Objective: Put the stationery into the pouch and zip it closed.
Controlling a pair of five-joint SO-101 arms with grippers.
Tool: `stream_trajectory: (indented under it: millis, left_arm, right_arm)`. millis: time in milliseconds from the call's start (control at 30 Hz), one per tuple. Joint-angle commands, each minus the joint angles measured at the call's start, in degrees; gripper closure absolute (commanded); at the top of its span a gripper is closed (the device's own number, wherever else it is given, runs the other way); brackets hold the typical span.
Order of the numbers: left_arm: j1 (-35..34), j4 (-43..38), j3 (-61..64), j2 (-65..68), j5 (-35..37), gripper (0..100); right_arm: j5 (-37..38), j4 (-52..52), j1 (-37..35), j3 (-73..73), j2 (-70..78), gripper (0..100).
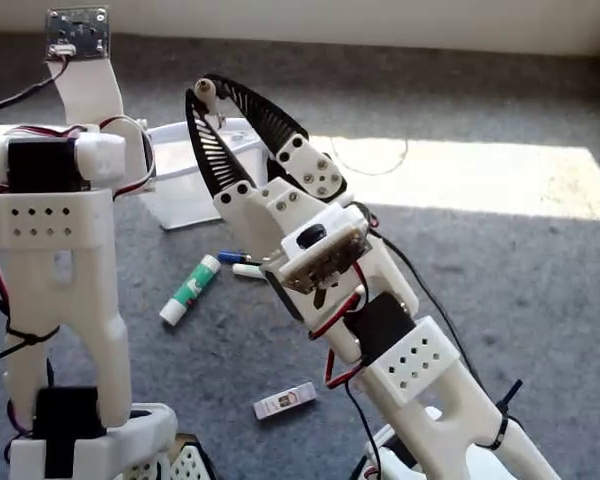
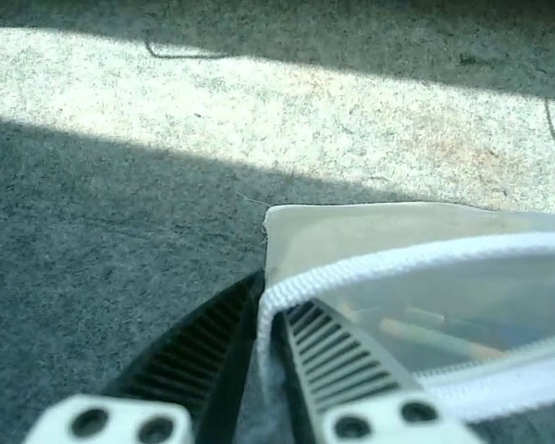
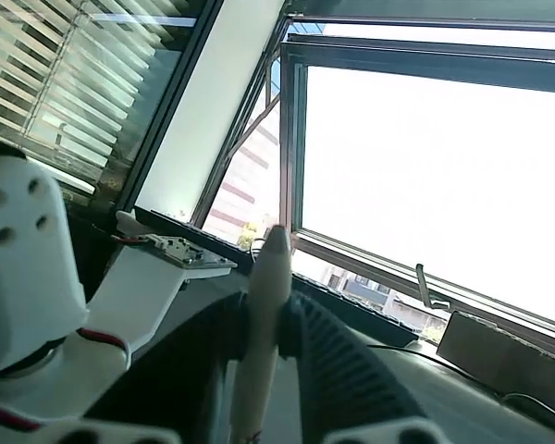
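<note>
High view shows a grey carpeted desk (image 1: 520,300) crossed by sunlight (image 1: 480,180); the right wrist view shows a window and blinds (image 3: 65,65). My raised right gripper (image 1: 202,98) clamps a white pen (image 3: 262,324), its length pointing up toward the window. My left gripper (image 2: 264,291) pinches the pouch (image 2: 416,268) by its zipper edge on the desk.

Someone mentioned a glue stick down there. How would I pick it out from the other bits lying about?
Find the clear pouch at the far side of the grey carpet, then look just in front of it. The glue stick lies slanted there, a stubby tube. Its green-and-white body sets it apart from the thin blue-capped pen beside it and the small white block nearer the camera.
</note>
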Motion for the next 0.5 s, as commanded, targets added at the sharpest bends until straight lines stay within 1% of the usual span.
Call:
stream_trajectory:
  millis: [0, 467]
  left_arm:
    - [0.3, -1.8, 1.9, 0.5, -0.2, 99]
    - [0.5, -3.5, 1.5, 0.5, 0.0, 99]
  right_arm:
    - [-0.7, -1.5, 0.1, -0.4, -0.3, 99.5]
    - [-0.7, -1.0, 0.0, -0.3, 0.5, 99.5]
